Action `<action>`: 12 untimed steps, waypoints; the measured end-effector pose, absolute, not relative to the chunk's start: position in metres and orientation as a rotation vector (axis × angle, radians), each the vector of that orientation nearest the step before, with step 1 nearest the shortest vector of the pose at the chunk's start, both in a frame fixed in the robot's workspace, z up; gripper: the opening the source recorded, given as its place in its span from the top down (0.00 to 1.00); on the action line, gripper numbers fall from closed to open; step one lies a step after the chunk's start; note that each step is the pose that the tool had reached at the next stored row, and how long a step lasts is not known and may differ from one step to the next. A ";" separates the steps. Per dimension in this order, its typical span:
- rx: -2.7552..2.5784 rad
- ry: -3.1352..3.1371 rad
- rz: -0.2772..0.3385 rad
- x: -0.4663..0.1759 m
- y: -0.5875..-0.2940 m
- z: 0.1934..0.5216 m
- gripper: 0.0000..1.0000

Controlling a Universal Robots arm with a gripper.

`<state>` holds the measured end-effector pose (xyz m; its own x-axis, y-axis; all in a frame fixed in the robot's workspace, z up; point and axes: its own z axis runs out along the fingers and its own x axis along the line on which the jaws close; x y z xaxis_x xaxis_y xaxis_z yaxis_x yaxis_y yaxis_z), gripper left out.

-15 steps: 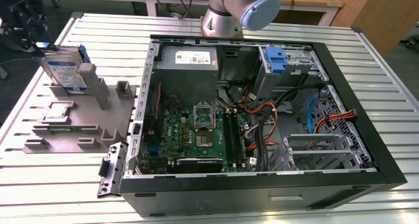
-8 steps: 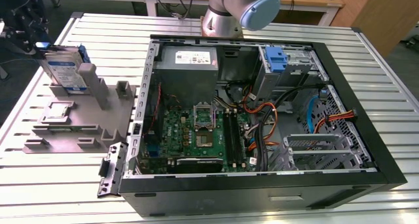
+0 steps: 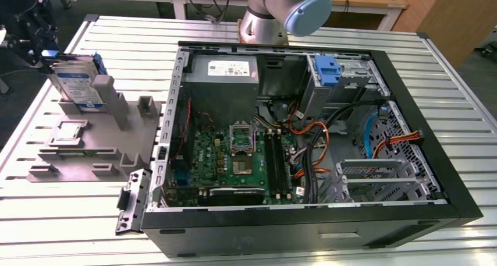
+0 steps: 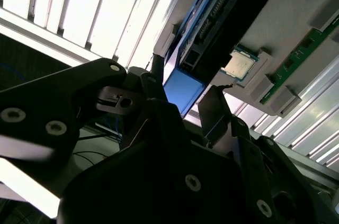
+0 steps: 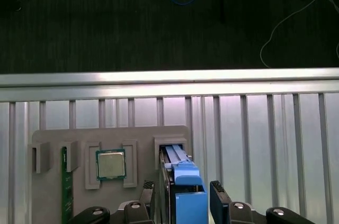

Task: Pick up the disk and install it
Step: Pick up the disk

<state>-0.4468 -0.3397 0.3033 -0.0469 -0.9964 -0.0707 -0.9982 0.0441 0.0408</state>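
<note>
The disk [image 3: 78, 82], silver-grey with a white-and-blue label and a blue carrier, stands on edge in a slot of the grey parts holder [image 3: 85, 155] at the exterior view's left. My gripper [image 3: 58, 61] is at its upper end. In both wrist views the disk [image 5: 185, 181] [image 4: 183, 91] sits between the two dark fingers. One finger [image 5: 161, 200] lies against its side and the other finger [image 5: 220, 203] is close on the opposite side. My gripper [image 5: 188, 203] [image 4: 183, 94] is part open around the disk. The disk's lower end still reaches into the slot.
The open computer case [image 3: 311, 219] lies right of the holder, with the motherboard [image 3: 233, 155], grey power supply [image 3: 221, 71] and a blue latch piece [image 3: 330, 74] at the drive bay. A processor chip [image 5: 110, 164] and a green memory stick [image 5: 66, 192] rest in the holder. The arm's base [image 3: 280, 10] stands behind the case.
</note>
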 end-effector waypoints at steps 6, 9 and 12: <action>-2.152 2.253 0.113 -0.447 -0.340 0.303 0.47; -2.151 2.252 0.099 -0.448 -0.340 0.303 0.47; -2.152 2.251 0.098 -0.450 -0.340 0.301 0.47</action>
